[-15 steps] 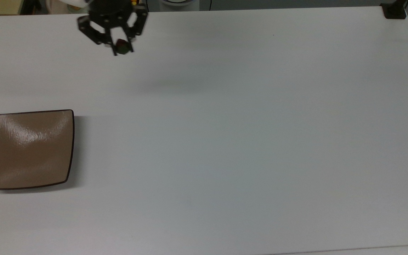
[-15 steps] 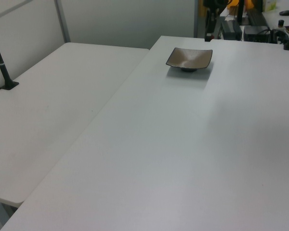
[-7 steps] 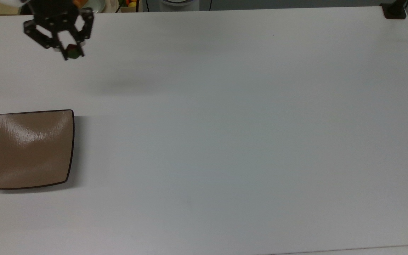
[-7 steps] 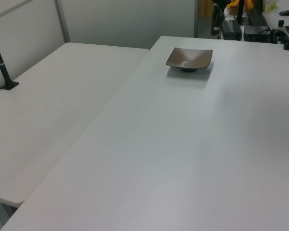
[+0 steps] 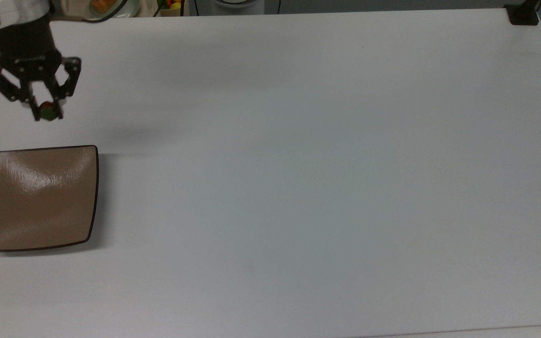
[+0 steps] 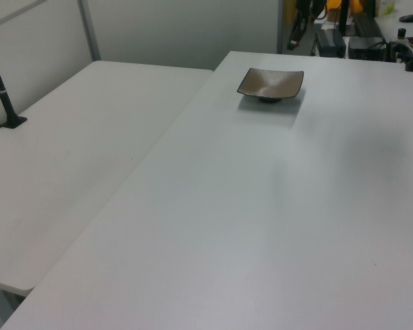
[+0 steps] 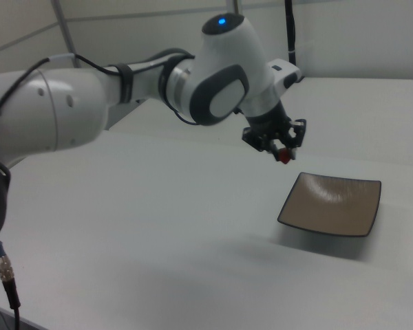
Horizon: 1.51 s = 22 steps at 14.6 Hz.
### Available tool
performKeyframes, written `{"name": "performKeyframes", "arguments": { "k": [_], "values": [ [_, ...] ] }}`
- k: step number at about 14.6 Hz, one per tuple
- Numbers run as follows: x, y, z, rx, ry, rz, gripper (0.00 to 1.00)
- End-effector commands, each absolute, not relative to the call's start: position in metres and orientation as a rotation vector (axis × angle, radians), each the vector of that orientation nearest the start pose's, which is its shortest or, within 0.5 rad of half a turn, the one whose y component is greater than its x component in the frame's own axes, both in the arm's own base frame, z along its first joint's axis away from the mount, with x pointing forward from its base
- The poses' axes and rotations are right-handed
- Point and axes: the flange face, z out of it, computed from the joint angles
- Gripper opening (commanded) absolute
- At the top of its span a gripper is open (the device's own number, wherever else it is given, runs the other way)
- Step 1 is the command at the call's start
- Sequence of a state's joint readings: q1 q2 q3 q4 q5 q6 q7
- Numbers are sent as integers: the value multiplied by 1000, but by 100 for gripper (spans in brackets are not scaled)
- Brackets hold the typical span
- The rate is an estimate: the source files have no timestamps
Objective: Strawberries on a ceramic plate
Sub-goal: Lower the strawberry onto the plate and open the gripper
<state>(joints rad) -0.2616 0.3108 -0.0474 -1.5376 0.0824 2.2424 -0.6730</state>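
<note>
White counter [image 5: 298, 188] is shown bare across most of its width, with the ceramic plate [image 5: 39, 198] set near the top view's left edge. The gripper [image 5: 45, 111] is seen above the counter, just short of the plate's far rim in the top view, its fingers clenched on the strawberry [image 5: 47, 111], which is carried clear of the surface; in the right view the strawberry [image 7: 283, 156] hangs beside and above the plate [image 7: 332, 204]. This raised carry is judged to let the fruit pass over the plate's dark rim before release. The plate's interior is seen empty, so placement is not yet done. The leafy cap is partly masked by the fingers, and the exact height over the counter cannot be told. In the left view the plate [image 6: 270, 84] is seen small and far.
</note>
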Motion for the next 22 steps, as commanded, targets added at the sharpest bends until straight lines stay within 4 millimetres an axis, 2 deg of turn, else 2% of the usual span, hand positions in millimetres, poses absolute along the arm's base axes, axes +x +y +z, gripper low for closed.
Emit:
{"name": "performKeyframes", "arguments": {
  "k": [1,4,9,10,11,12,16,18,20,21,22],
  "values": [
    [673,-215,492,-3181,-492,-764,12],
    [687,-221,468,-3163,-414,-921,14],
    [706,-222,408,-3175,-397,-1028,17],
    [707,-222,403,-3177,-396,-1035,18],
    [707,-222,399,-3179,-400,-1027,22],
    [706,-223,388,-3188,-411,-994,30],
    [706,-222,364,-3210,-485,-930,30],
    [705,-222,359,-3225,-523,-906,32],
    [705,-222,354,-3226,-528,-893,46],
    [704,-223,346,-3227,-523,-873,63],
    [704,-224,346,-3228,-521,-873,83]
  ]
}}
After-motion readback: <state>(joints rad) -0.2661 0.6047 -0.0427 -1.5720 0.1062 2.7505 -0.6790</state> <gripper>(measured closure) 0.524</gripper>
